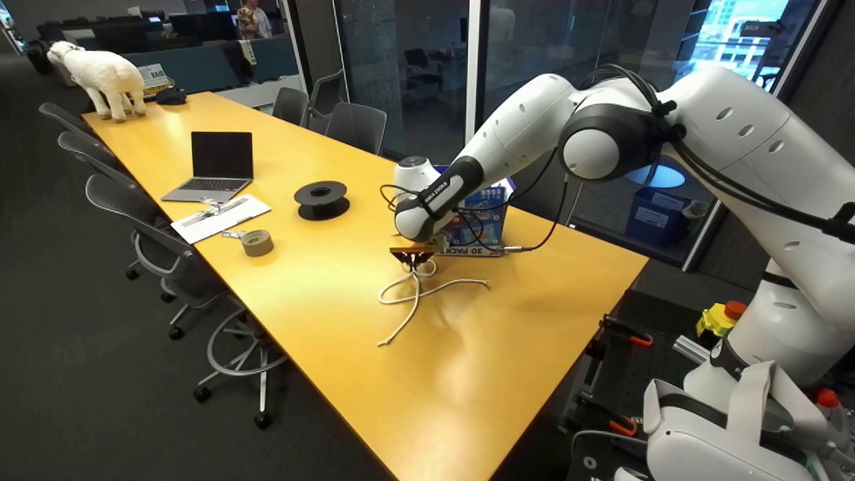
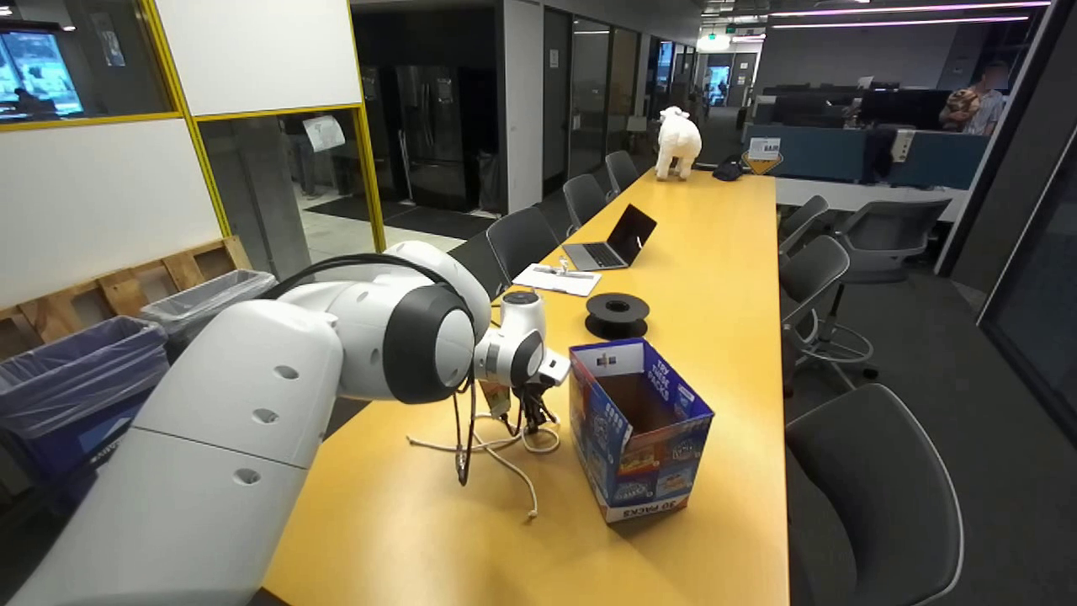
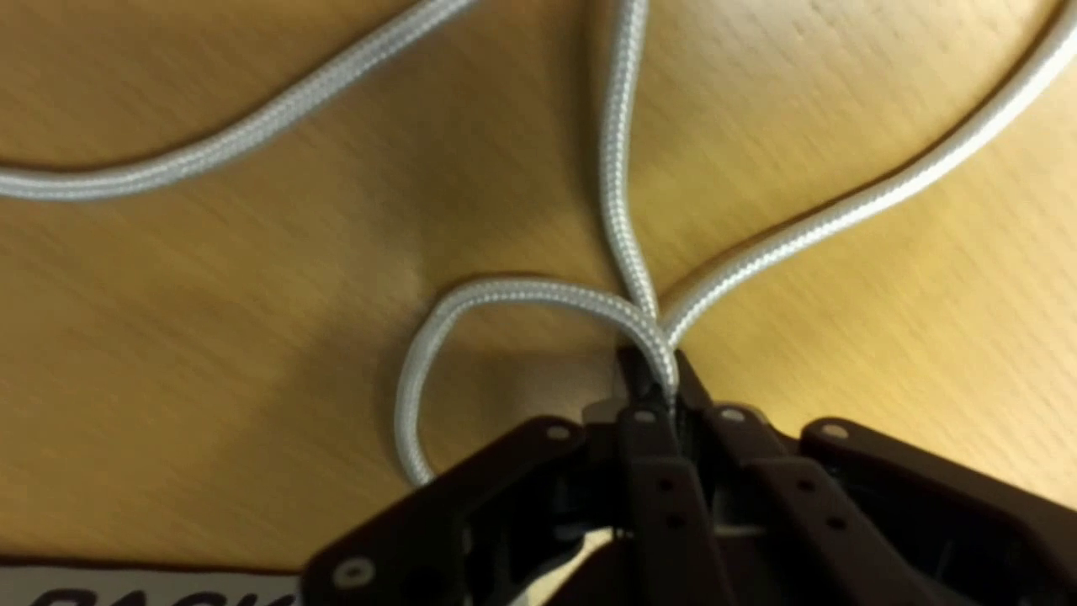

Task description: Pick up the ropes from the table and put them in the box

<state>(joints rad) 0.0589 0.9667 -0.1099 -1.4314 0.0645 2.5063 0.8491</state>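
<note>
Pinching the ropes [image 3: 615, 168] between its jaws, gripper [image 3: 660, 379] nearly closed, strands fanning outward.

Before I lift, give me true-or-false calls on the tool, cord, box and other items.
1. The tool is closed on the white braided cord. True.
2. The blue cardboard box is open at the top. True.
3. The cord is already inside the box. False: it is outside, with its visible ends on the table.
4. The laptop stands open. True.
5. The black spool stands on its edge. False: the black spool lies flat.
6. The tape roll rests on the laptop. False: the tape roll sits on the table.
</note>
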